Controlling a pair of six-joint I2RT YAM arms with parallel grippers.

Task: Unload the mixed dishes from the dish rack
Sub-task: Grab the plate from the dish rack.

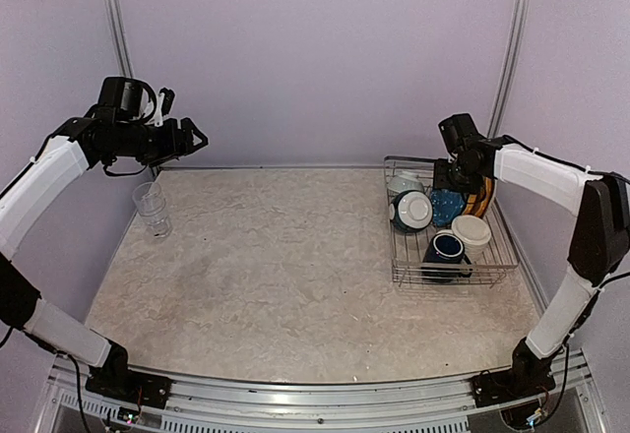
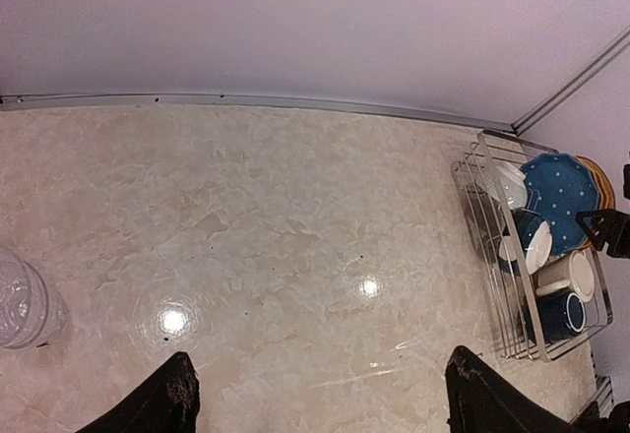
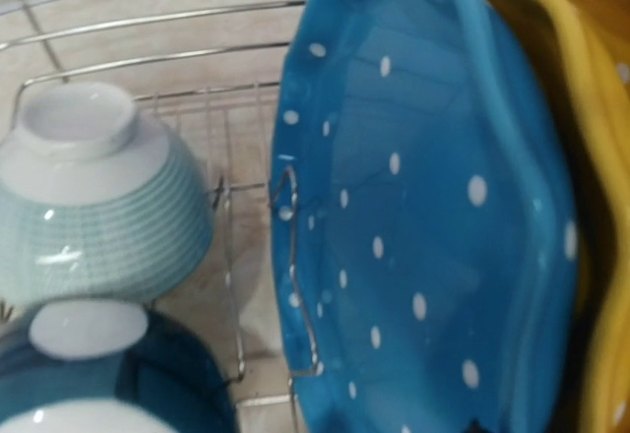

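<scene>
Marbled table [image 1: 285, 276] carries the rack [image 1: 453, 280] at its right, the blue plate [image 3: 423, 207] upright inside; the tumbler [image 1: 151, 209] stands at left, outside it. Left gripper [image 1: 197, 138] hangs raised near the tumbler, fingers apart. Right gripper [image 1: 455, 179] is at the blue plate; its grip cannot be told.

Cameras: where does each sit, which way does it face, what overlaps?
Top external: above and behind the arm bases, looking down across the table; both arms show whole, left pincer raised near the glass, right pincer over the rack.
Left wrist: high at far left, looking down across the table towards the rack; two dark fingertips at the bottom edge.
Right wrist: close over the rack, facing the blue dotted plate; own fingers not clearly visible.
Shared: blue dotted plate in all three; glass in top and left wrist.
</scene>
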